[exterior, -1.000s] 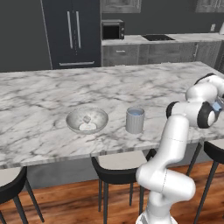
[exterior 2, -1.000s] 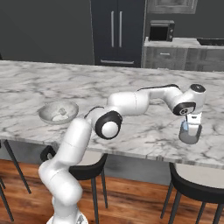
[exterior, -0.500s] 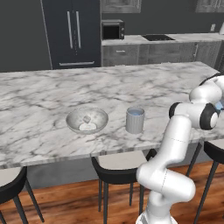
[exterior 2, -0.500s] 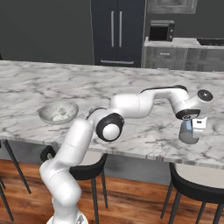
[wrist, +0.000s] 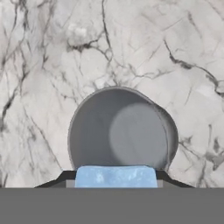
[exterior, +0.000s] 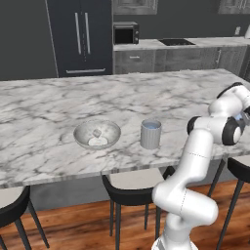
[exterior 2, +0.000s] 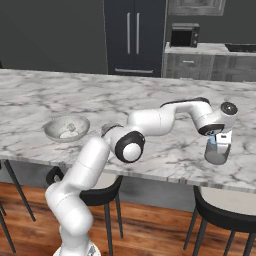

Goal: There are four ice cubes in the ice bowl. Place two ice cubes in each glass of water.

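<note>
My gripper (wrist: 116, 180) is shut on a pale blue ice cube (wrist: 116, 175), held straight above the open mouth of a grey glass of water (wrist: 118, 133). In the right base view the gripper (exterior 2: 218, 142) hangs just over that glass (exterior 2: 217, 155), near the counter's front edge at the right. The second glass of water (exterior: 151, 134) stands mid-counter, right of the ice bowl (exterior: 79, 137). The ice bowl (exterior 2: 53, 131) holds whitish ice cubes (exterior: 97, 141), far to the left of the gripper.
The marble counter (exterior: 58, 102) stretches wide behind the bowl and glasses. Black stools (exterior 2: 225, 212) stand under its front edge. A dark fridge (exterior: 83, 34) and microwave (exterior: 126, 34) line the back wall, far off.
The hand has shifted slightly to the right over the right-hand glass, still holding the ice cube. Bowl and glasses have not moved.
</note>
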Tool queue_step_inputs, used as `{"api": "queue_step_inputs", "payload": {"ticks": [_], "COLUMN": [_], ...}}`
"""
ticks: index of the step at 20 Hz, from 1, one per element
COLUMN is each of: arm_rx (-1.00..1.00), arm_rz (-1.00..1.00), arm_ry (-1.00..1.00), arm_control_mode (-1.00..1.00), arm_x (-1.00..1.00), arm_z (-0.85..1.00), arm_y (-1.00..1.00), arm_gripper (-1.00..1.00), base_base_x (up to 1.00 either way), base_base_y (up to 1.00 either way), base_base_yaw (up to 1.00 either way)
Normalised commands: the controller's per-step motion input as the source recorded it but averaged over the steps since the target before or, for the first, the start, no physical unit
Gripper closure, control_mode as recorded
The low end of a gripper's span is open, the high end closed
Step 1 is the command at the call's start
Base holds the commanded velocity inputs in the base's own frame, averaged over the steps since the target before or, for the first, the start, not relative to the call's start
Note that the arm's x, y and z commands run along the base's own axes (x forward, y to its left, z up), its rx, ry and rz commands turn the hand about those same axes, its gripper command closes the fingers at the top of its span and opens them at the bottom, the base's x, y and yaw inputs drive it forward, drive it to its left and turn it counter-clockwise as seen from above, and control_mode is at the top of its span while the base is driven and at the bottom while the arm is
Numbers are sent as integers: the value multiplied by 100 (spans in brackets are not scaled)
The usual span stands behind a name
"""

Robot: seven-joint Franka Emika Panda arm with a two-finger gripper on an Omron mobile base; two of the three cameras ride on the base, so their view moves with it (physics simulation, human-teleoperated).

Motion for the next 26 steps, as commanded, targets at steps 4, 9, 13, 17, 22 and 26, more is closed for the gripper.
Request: {"api": "queue_step_inputs", "payload": {"ticks": [4, 9, 13, 17, 22, 26], "arm_rx": [0, 0, 0, 0, -2, 0], "arm_rz": [3, 2, 0, 0, 0, 0], "arm_ry": [0, -1, -1, 0, 0, 0], "arm_control_mode": [-100, -100, -100, -100, -100, -100], "arm_x": [36, 14, 2, 2, 31, 38], "arm_z": [-10, -10, -7, -7, -9, -12], "arm_y": [-9, -19, -28, -9, 0, 0], "arm_gripper": [100, 100, 100, -100, -100, -100], "base_base_x": [0, 0, 0, 0, 0, 0], "base_base_y": [0, 0, 0, 0, 0, 0], "base_base_yaw": [0, 0, 0, 0, 0, 0]}}
